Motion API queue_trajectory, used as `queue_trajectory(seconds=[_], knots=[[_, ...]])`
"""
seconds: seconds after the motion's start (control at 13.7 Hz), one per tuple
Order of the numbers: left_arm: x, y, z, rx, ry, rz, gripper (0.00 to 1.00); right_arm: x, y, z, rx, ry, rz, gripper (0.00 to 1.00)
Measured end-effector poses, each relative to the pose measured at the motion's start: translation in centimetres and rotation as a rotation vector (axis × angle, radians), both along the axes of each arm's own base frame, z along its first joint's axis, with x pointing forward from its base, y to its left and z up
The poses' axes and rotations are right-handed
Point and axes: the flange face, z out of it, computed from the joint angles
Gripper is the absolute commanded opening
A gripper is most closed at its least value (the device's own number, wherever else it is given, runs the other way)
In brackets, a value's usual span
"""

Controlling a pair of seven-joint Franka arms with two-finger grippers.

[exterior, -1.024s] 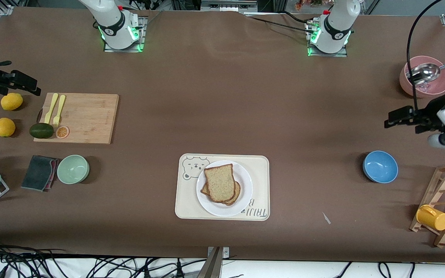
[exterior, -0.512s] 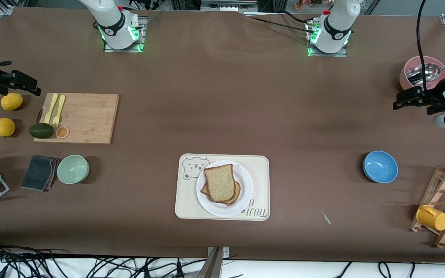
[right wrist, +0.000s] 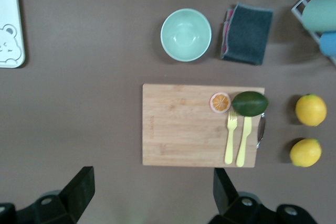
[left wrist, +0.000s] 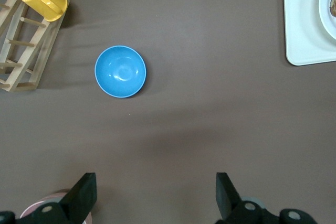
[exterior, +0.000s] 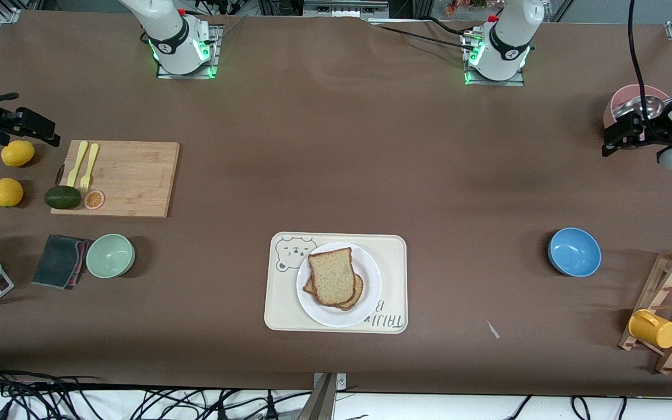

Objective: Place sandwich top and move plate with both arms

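Since a second ago the left gripper has drawn back from near the blue bowl to hang over the pink bowl at the left arm's end of the table, jaws wide and holding nothing. By contrast, the right gripper has stayed over the lemons, jaws wide and holding nothing. Light tan and speckled with a brown crust, the sandwich top lies on a darker slice on the white plate, which sits on the cream tray; neither has shifted.
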Motion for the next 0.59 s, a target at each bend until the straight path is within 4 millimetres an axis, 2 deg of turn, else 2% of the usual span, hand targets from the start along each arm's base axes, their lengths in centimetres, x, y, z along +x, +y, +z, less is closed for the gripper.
queue_trajectory(seconds=[0.15, 0.44, 0.59], knots=[[-0.56, -0.02, -0.47, 0.000, 0.003, -0.001, 1.00, 0.11, 0.60, 0.03, -0.001, -0.006, 0.011, 1.00], [-0.56, -0.14, -0.79, -0.042, 0.001, 0.008, 1.00, 0.13, 0.57, -0.03, -0.001, -0.005, 0.010, 1.00], [-0.54, 0.59, -0.75, -0.077, -0.002, 0.029, 1.00, 0.14, 0.58, -0.03, -0.001, -0.005, 0.011, 1.00]])
